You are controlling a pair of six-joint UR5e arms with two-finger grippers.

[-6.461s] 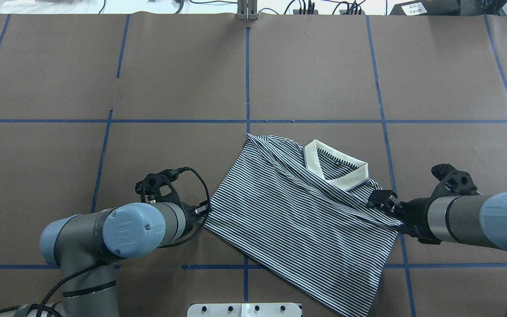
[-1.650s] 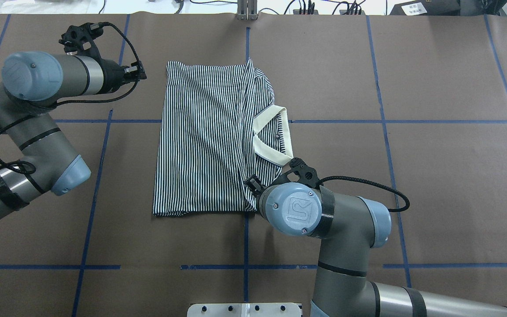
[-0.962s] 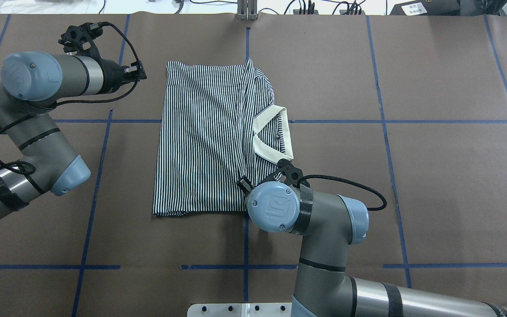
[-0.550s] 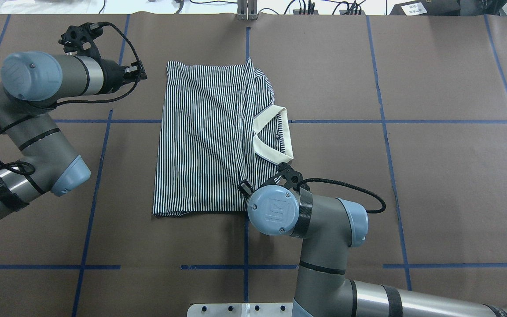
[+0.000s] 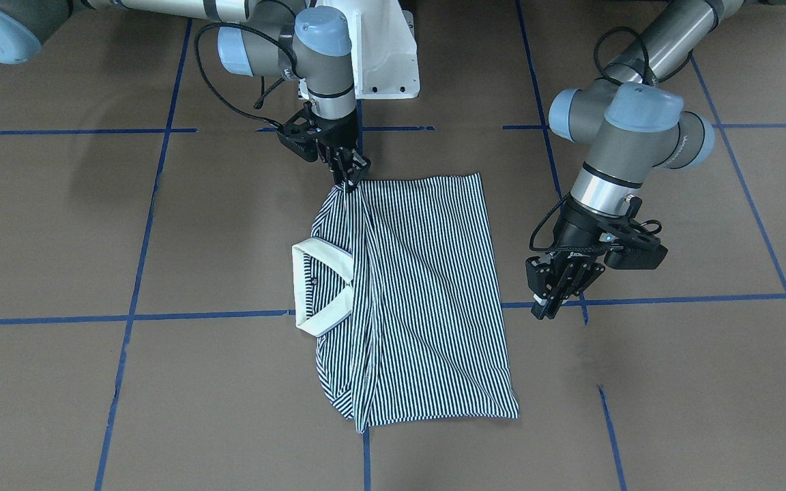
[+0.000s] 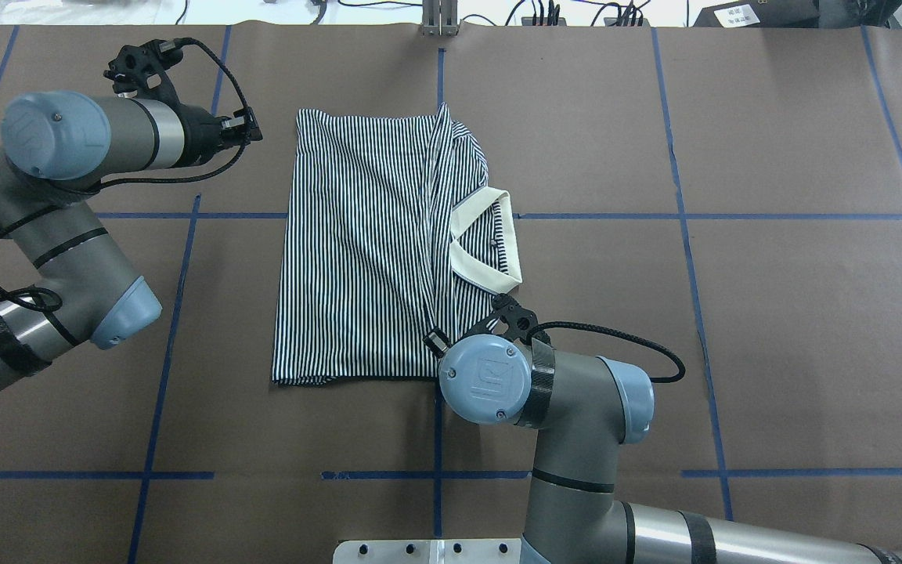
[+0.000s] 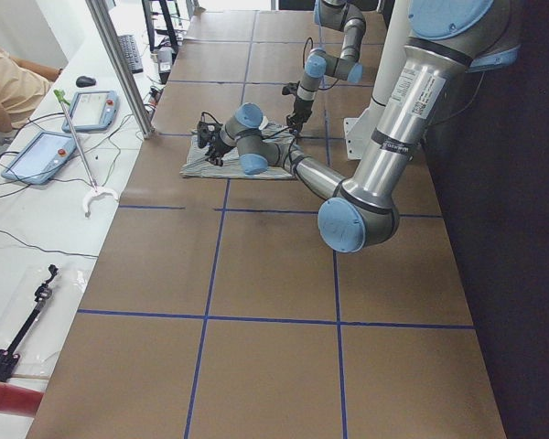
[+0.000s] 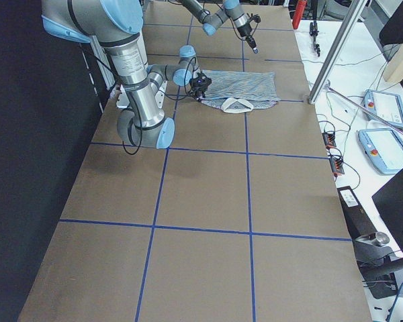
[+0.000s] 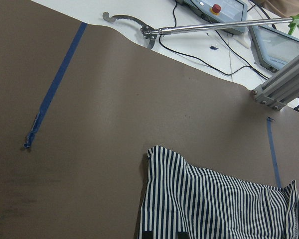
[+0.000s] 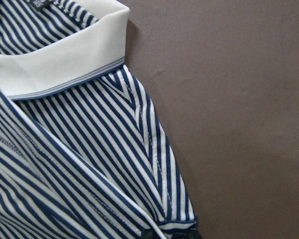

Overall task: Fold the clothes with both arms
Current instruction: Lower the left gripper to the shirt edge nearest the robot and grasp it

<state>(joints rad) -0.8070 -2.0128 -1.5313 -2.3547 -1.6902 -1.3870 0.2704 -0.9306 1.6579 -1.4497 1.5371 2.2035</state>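
- A striped polo shirt (image 6: 357, 251) lies part-folded on the bench (image 6: 772, 313). Its long axis runs straight away from the robot, and its cream collar (image 5: 301, 286) juts from the long edge on the robot's right.
- The right gripper (image 5: 348, 179) sits on the corner just robot-side of the collar. Its jaws are closing on the hem there, and the cloth tents up slightly to meet them.
- The left gripper (image 6: 254, 135) hangs diagonally across the garment from the collar, just off the far corner. Its jaws are parted and carry nothing, and the shirt lies collar-ward of them across a narrow strip of bare bench.
- The right arm is the nearer one and is only just closing on the cloth. By the look of it, any two-armed fold waits on the left jaws closing that short gap to the far corner.
- The fabric is a thin, limp knit with fine navy-and-white stripes running along the long axis.
- A raised crease runs lengthwise just inside the collar, and shallow wrinkles fan out from it.
- The collar is thicker, smooth and flat, with a fine blue line near its edge. The sleeve hem beside it is double-stitched.
- The bench is covered in matte brown paper gridded with blue tape (image 6: 600, 216).
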